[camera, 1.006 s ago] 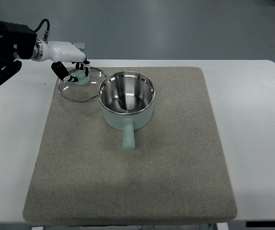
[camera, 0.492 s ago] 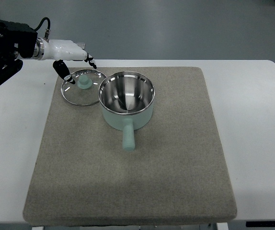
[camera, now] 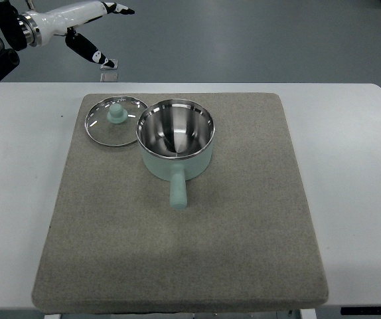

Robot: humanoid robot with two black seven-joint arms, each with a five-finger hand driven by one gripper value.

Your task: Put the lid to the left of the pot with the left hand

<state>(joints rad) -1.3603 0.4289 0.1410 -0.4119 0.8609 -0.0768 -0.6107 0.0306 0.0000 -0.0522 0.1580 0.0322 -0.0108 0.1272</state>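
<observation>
We see what appears a robotics lab: white table (camera: 363,166), grey mat (camera: 243,232), bare grey floor (camera: 257,40).

Mint-green pot (camera: 176,156) w/ steel inside, grey mat (camera: 243,232), white table (camera: 356,166)

nothing readable is showing anywhere: no print, label, brand or number on the glass lid (camera: 113,121), the mint-green pot (camera: 176,143), the grey mat (camera: 243,232) or the white table (camera: 356,173). the left hand (camera: 92,28) is carrying no lettering that i can make out either.
</observation>
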